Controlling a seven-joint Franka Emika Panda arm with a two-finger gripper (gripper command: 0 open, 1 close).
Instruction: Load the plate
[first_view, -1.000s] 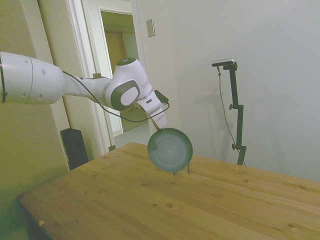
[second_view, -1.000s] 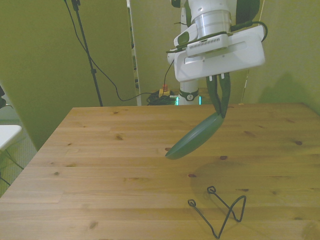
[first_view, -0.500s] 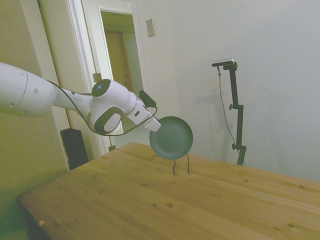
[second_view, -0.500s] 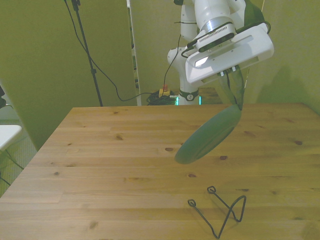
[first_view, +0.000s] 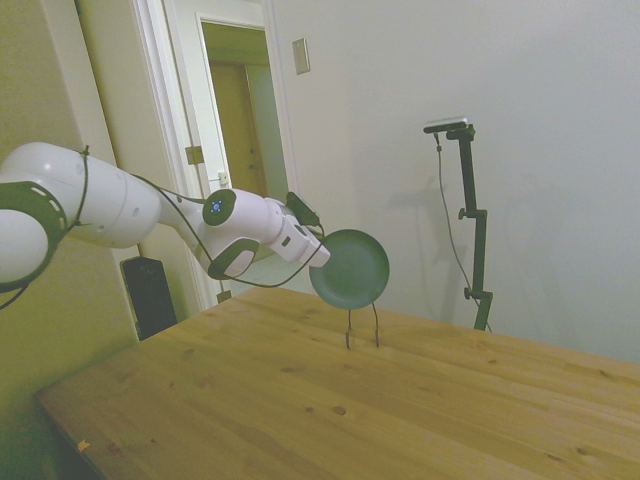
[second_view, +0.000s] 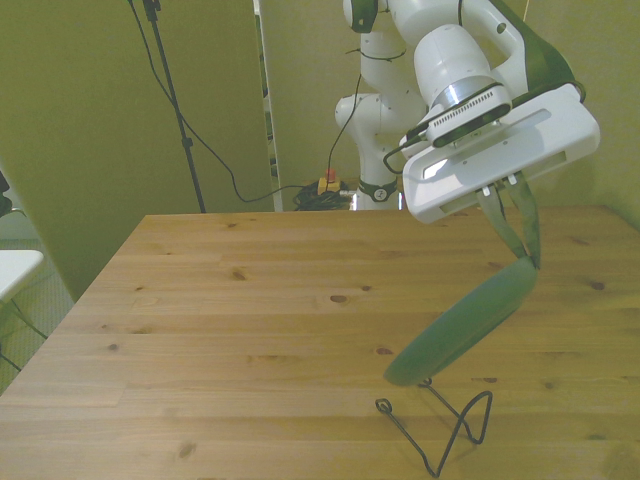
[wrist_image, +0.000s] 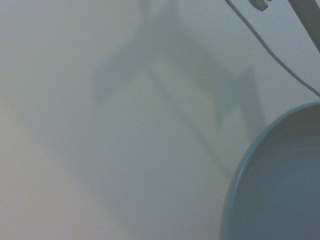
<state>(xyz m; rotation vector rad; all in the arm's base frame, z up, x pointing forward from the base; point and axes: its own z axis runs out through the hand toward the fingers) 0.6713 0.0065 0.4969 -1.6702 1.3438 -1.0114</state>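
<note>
The round dark green plate hangs tilted in the air, held by its upper rim. My gripper is shut on that rim from the side. In the front view the plate's low edge hovers just above the thin wire rack, apart from it. From the side the plate stands nearly on edge over the rack, with my gripper at its left rim. The wrist view holds a curved part of the plate against a pale wall.
The wooden table stretches wide toward the front view's left. The rack stands near the table's near edge in the front view. A doorway and a dark box lie behind the arm, off the table.
The arm has carried the plate toward the front view's right and nearer the camera, toward the rack. The plate has turned more onto its edge.
</note>
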